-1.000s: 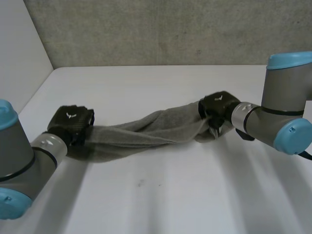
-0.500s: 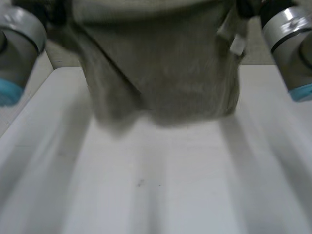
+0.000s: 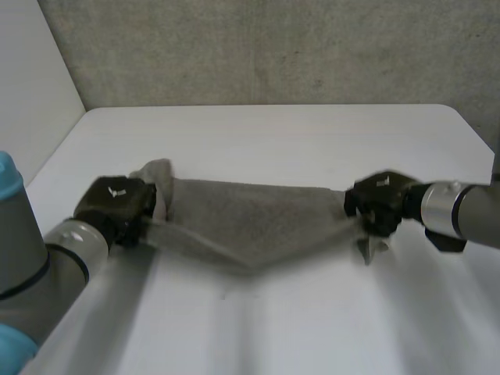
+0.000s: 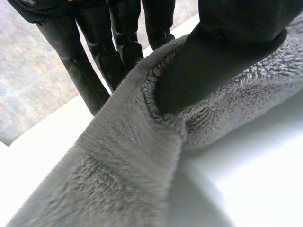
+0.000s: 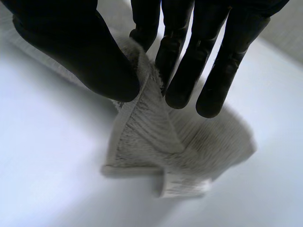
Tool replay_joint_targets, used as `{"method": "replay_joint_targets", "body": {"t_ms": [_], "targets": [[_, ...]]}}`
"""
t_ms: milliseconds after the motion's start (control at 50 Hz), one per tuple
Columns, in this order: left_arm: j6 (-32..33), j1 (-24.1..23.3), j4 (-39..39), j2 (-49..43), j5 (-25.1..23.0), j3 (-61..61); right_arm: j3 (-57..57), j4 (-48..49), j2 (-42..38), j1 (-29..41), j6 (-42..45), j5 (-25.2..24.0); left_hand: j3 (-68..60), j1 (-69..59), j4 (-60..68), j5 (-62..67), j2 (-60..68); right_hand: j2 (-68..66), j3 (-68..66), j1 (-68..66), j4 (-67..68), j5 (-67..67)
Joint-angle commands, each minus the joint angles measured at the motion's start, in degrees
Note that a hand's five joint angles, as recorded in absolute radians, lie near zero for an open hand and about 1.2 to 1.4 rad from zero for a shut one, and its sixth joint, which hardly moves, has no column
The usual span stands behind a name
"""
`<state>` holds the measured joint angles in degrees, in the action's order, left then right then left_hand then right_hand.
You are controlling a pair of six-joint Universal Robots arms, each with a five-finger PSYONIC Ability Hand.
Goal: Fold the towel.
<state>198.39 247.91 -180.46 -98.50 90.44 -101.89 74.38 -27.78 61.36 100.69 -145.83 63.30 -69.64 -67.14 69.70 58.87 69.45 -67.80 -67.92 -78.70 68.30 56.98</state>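
A white counter (image 3: 312, 312) is running back to a rough grey wall (image 3: 273, 55), and the grey towel (image 3: 250, 220) is lying across the middle of it, stretched between the two hands. Half a second ago the towel was hanging high in front of the head camera, hiding most of the wall. Now it is down again, spread as a wide band whose near edge is sagging into a shallow point toward the robot. A second ago it was a twisted rope between the hands, so it is lying flatter and broader than it did then.

The left hand (image 3: 117, 205) is hovering above the counter at the towel's left end, where a small fold of cloth is sticking up just beside it. In the left wrist view its thumb (image 4: 213, 56) is pressing into the pile while the fingers (image 4: 94, 75) are running down behind the cloth, pinching the edge between them. The right hand (image 3: 376, 201) is reaching in sideways at the right end. In its wrist view the thumb (image 5: 85, 61) and fingers (image 5: 189, 66) are clamping a hemmed corner, which is dangling below them toward the counter.
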Motion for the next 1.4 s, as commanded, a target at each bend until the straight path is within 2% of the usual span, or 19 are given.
{"method": "replay_joint_targets", "body": {"t_ms": [20, 60, 120, 180, 220, 320, 520, 660, 700, 760, 980, 1020, 1040, 1080, 1200, 1300, 1340, 1360, 1400], "targets": [[0.8, -0.8, -0.2, 2.0, 0.0, 0.7, 5.2, 6.6, -0.5, -1.1, -5.1, 0.3, -10.4, -12.9, 10.3, 11.1, 10.5, -12.2, -12.1, -1.3, 11.7, 13.0], [0.8, -0.7, -0.2, 3.0, 0.1, 2.1, 7.0, 9.7, 0.0, -1.5, -10.4, 0.3, -10.4, -12.9, 10.3, 11.1, 10.5, -12.2, -12.1, -1.3, 11.7, 13.0], [0.7, -0.6, -0.2, 3.2, 0.1, 2.8, 8.1, 10.8, 0.2, -1.6, -12.9, 0.3, -10.4, -12.9, 10.3, 11.1, 10.5, -12.2, -12.1, -1.3, 11.7, 13.0], [0.5, -0.5, -0.2, 3.1, 0.1, 3.6, 10.7, 12.7, 1.2, -2.0, -16.3, 0.1, -10.4, -12.9, 10.3, 11.1, 10.5, 2.9, 3.0, 13.8, -3.4, -2.1], [0.5, -0.5, -0.2, 3.0, 0.2, 3.7, 14.0, 15.2, 2.5, -2.3, -18.1, 0.0, -10.4, -12.9, 10.3, 11.1, 10.5, 18.1, 18.2, 29.0, -18.6, -17.3], [0.4, -0.1, -0.9, 2.4, 0.2, 3.9, 20.3, 21.6, 4.8, -2.4, -18.4, 0.2, -10.4, -12.9, 10.3, 11.1, 10.5, 27.6, 27.7, 38.5, -28.1, -26.7], [0.3, 2.6, -2.7, 1.1, 0.3, 4.3, 29.2, 31.6, 6.1, -2.5, -21.2, 0.8, -10.4, -12.9, 10.3, 11.1, 10.5, 30.6, 30.8, 41.5, -31.1, -29.8], [-0.8, 4.2, -2.7, 0.6, 0.2, 4.4, 30.2, 36.1, 5.8, -2.3, -20.9, 3.0, -10.4, -12.9, 10.3, 11.1, 10.5, 29.1, 29.2, 40.0, -29.6, -28.3], [-1.7, 4.9, -2.8, 0.3, 0.2, 4.4, 30.0, 38.5, 5.7, -2.5, -20.5, 6.3, -10.4, -12.9, 10.3, 11.1, 10.5, 27.8, 27.9, 38.7, -28.3, -27.0], [-2.3, 5.3, -2.7, 0.2, 0.2, 4.2, 29.7, 39.6, 5.4, -2.6, -20.2, 8.2, -10.4, -12.9, 10.3, 11.1, 10.5, 26.4, 26.6, 37.3, -26.9, -25.6], [-2.5, 5.4, -2.8, 0.1, 0.1, 4.0, 28.8, 40.6, 3.3, -3.2, -15.2, 9.5, -10.4, -12.9, 10.3, 11.1, 10.5, 22.9, 23.0, 33.8, -23.4, -22.1], [-2.5, 5.4, -2.8, 0.1, 0.2, 3.8, 28.5, 40.7, 3.2, -3.7, -14.8, 9.0, -10.4, -12.9, 10.3, 11.1, 10.5, 10.2, 10.3, 21.1, -10.7, -9.4], [-2.5, 5.4, -2.8, 0.1, 0.2, 3.8, 28.5, 40.7, 3.1, -3.7, -14.8, 9.0, -10.4, -12.9, 10.3, 11.1, 10.5, 10.1, 10.2, 21.0, -10.6, -9.3], [-2.5, 5.3, -2.8, 0.0, 0.1, 3.5, 27.9, 40.7, 3.1, -3.8, -15.4, 8.6, -10.4, -12.9, 10.3, 11.1, 10.5, -12.1, -12.0, -1.2, 11.6, 12.9], [-2.6, 5.3, -2.8, 0.0, 0.1, 3.2, 25.8, 39.7, 3.7, -3.9, -16.3, 8.6, -10.4, -12.9, 10.3, 11.1, 10.5, -12.2, -12.1, -1.3, 11.7, 13.0], [-2.5, 5.2, -2.3, 0.2, 0.0, 3.3, 22.0, 35.7, 5.7, -5.0, -17.7, 6.5, -10.4, -12.9, 10.3, 11.1, 10.5, -12.2, -12.1, -1.3, 11.7, 13.0], [-2.0, 5.0, -1.7, 1.1, 0.0, 3.5, 16.4, 25.0, 10.9, -5.5, -16.5, 2.8, -10.4, -12.9, 10.3, 11.1, 10.5, -12.2, -12.1, -1.3, 11.7, 13.0], [-2.0, 5.0, -1.6, 1.1, 0.0, 3.5, 16.4, 25.0, 11.0, -5.5, -16.5, 2.8, -10.4, -12.9, 10.3, 11.1, 10.5, -12.2, -12.1, -1.3, 11.7, 13.0], [-1.6, 4.7, 0.7, 3.6, 0.0, 4.1, 9.9, 12.6, 14.9, -5.9, -12.8, -0.5, -10.4, -12.9, 10.3, 11.1, 10.5, -12.2, -12.1, -1.3, 11.7, 13.0]]}}
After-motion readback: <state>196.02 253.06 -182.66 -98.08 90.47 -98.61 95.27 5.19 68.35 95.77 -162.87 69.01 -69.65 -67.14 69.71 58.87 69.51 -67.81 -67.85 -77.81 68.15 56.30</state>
